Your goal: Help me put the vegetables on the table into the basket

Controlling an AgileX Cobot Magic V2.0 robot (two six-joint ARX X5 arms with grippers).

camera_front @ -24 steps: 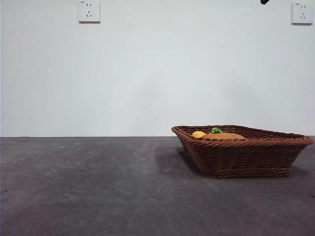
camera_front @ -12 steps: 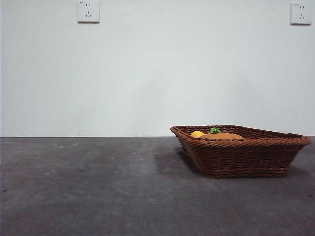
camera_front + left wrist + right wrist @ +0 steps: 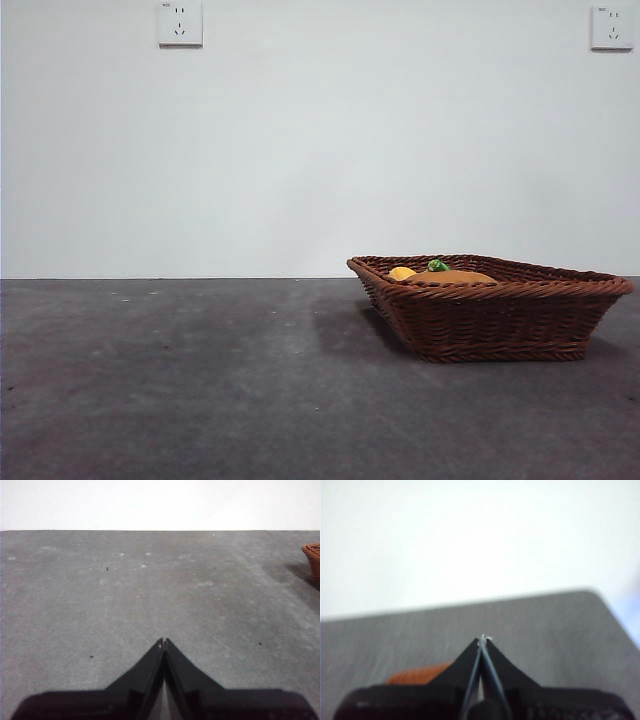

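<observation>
The dark brown wicker basket (image 3: pixel 490 310) stands on the table (image 3: pixel 200 380) at the right in the front view. Inside it I see the top of the brown potato (image 3: pixel 452 277), the yellow lumpy piece (image 3: pixel 402 272) and the eggplant's green cap (image 3: pixel 438 266); the purple body is hidden behind the rim. My left gripper (image 3: pixel 163 641) is shut and empty over bare table, with the basket's edge (image 3: pixel 312 557) far off to its side. My right gripper (image 3: pixel 483 639) is shut and empty, with a blurred strip of the basket's rim (image 3: pixel 415 674) just behind its jaws.
Two white wall sockets (image 3: pixel 180 22) (image 3: pixel 612 27) sit high on the white back wall. The table's far edge and a rounded corner (image 3: pixel 592 592) show in the right wrist view. No arm shows in the front view.
A black gripper tip at the top right of the front view one second ago has gone out of view. The basket and vegetables have not moved.
</observation>
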